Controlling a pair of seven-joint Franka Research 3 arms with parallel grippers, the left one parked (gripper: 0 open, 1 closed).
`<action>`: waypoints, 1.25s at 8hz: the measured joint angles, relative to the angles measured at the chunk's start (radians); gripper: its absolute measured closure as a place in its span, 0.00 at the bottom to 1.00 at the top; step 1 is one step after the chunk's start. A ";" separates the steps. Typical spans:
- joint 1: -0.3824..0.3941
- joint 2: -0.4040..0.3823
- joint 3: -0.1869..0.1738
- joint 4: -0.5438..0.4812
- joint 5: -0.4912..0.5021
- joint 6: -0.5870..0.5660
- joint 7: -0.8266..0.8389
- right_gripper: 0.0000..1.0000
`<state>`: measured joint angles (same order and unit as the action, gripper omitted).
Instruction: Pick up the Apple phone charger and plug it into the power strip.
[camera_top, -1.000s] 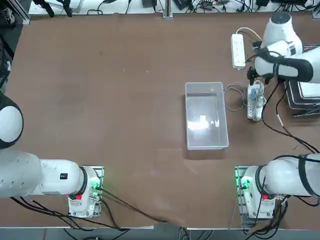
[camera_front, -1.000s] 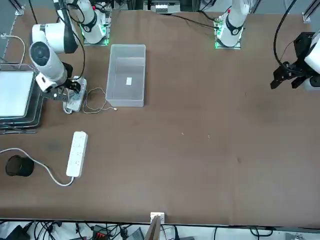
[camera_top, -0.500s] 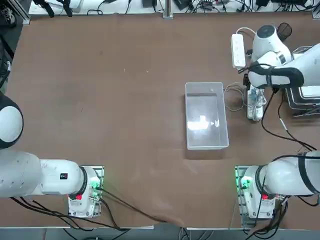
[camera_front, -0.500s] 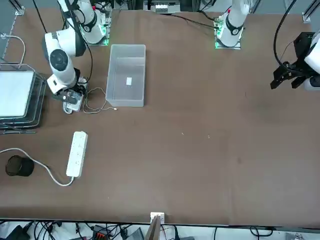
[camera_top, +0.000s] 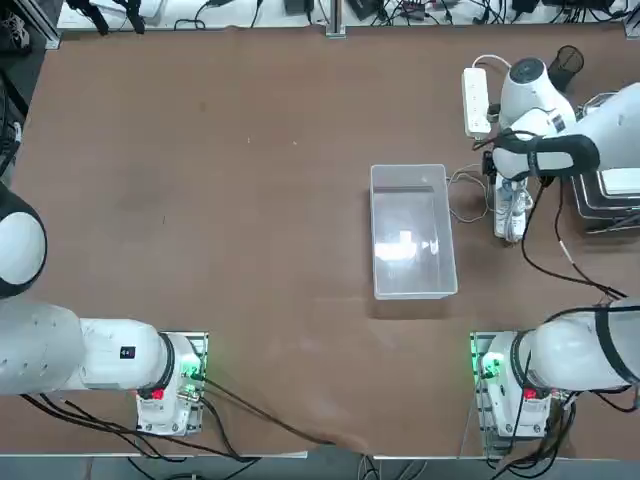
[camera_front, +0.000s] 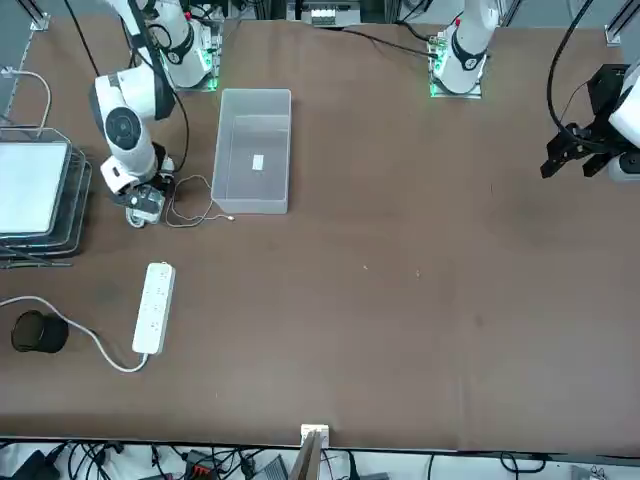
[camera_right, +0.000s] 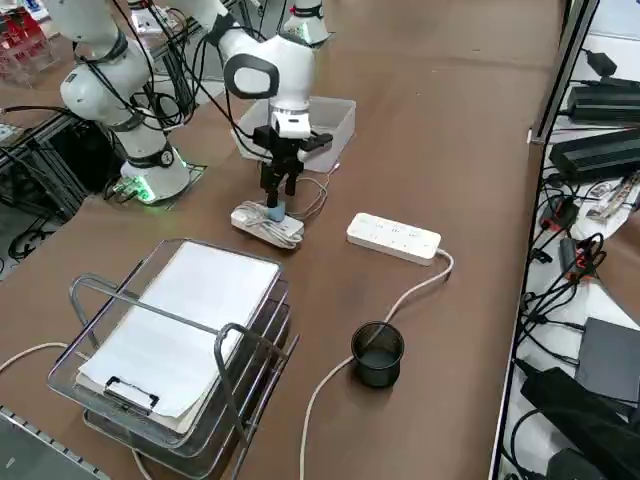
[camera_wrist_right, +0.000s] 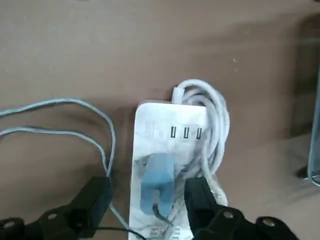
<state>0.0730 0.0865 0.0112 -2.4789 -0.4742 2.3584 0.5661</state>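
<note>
The Apple phone charger (camera_wrist_right: 156, 179), a small pale bluish-grey block, sits on top of the shorter white strip (camera_wrist_right: 150, 125) that has its cord bundled on it. Its thin pale wire (camera_wrist_right: 75, 107) loops over the table toward the clear bin. My right gripper (camera_wrist_right: 146, 200) hangs open just above it, one finger (camera_wrist_right: 92, 197) on each side of the block and strip. From the side, the gripper (camera_right: 275, 195) points down at a slight tilt over the charger (camera_right: 275, 212). The long slim power strip (camera_top: 477, 100) lies apart, farther out on the table, also the power strip (camera_right: 393, 237).
A clear plastic bin (camera_top: 410, 169) stands toward the table's middle from the short strip. A wire tray with paper (camera_right: 180, 320) stands on the outer side. A black cup (camera_right: 378, 352) stands by the long strip's thick cord (camera_right: 340, 375).
My right arm has come down a little over the short strip and the charger. The strips and the charger have not moved.
</note>
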 joint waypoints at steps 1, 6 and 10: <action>-0.001 0.006 -0.001 0.000 0.000 -0.002 0.001 0.14; -0.003 0.019 -0.003 0.000 0.000 -0.017 0.002 0.37; -0.004 0.025 -0.008 0.002 -0.004 -0.023 0.002 0.55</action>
<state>0.0693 0.1111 0.0028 -2.4765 -0.4784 2.3353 0.5678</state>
